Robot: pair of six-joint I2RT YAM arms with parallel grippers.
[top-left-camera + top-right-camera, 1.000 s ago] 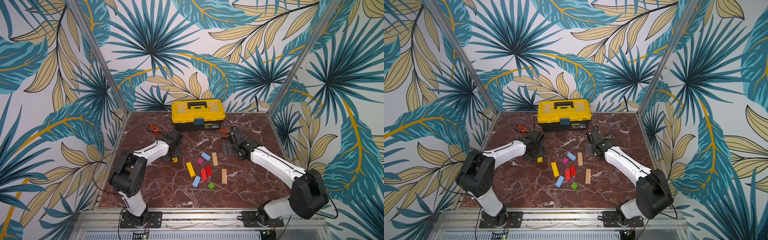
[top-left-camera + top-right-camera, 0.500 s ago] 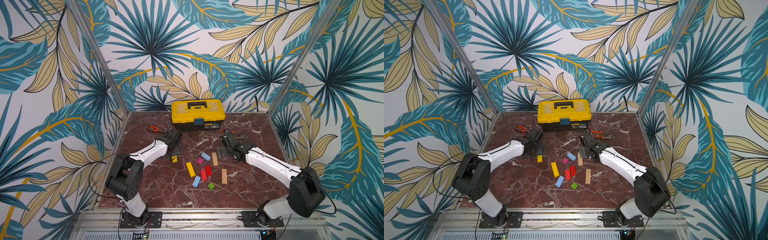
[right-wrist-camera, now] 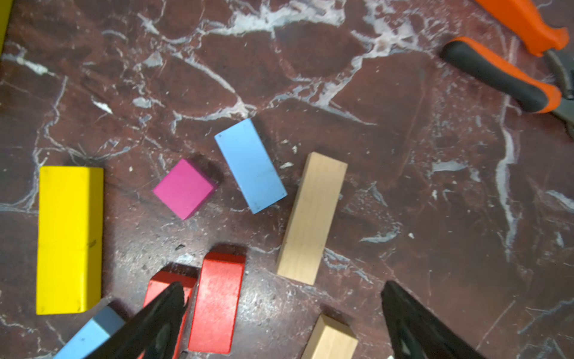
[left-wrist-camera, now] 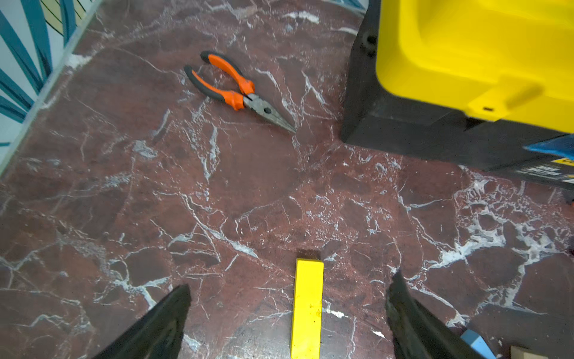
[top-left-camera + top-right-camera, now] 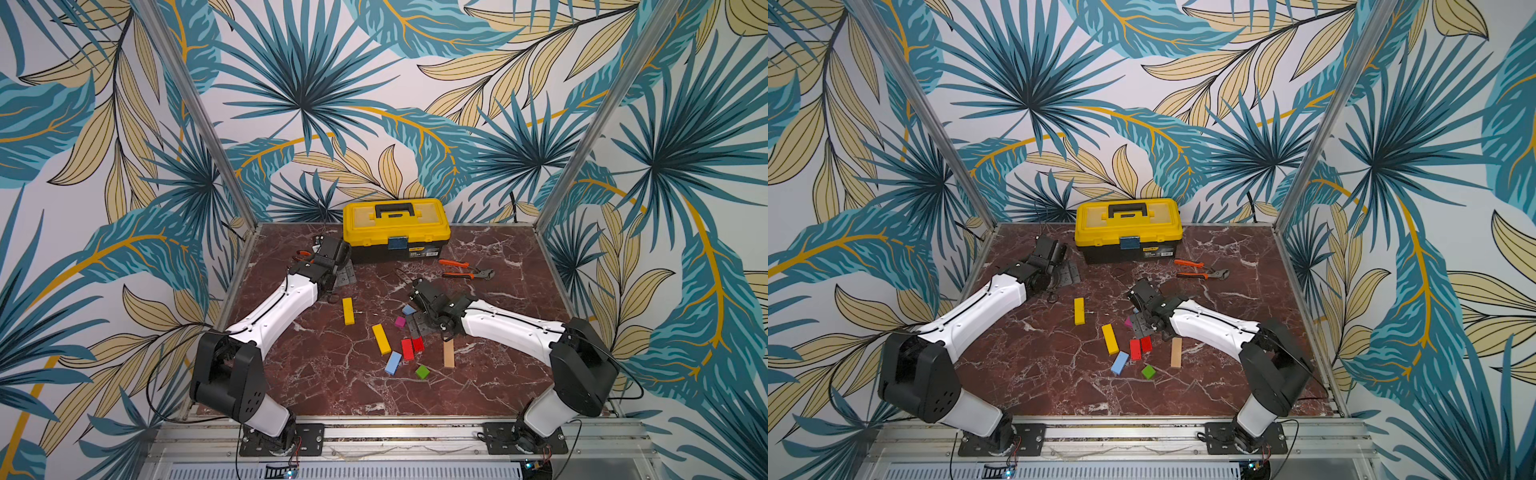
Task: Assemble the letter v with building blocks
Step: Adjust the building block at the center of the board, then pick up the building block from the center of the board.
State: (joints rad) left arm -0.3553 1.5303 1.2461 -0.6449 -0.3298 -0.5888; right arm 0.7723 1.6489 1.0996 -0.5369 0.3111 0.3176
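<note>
Nearest me, bare surface (image 5: 332,395) runs from the front edge to the green cube (image 5: 422,372). Beyond it the building blocks (image 5: 407,348) lie clustered mid-surface; my right jaws hang wide and empty over them, by a tan bar (image 3: 312,217). Farther back, a lone yellow bar (image 4: 307,307) lies free between my wide left jaws. The yellow toolbox (image 5: 396,230) crowds the back edge.

Maroon white-veined table (image 4: 155,202), yellow bar (image 4: 307,310)

The left arm (image 5: 286,303) stretches far forward, its left gripper (image 4: 289,284) tilted downward with jaws spread wide (gripping nothing). The right arm (image 5: 511,328) angles inward, and the right gripper (image 3: 282,285) gapes equally.
</note>
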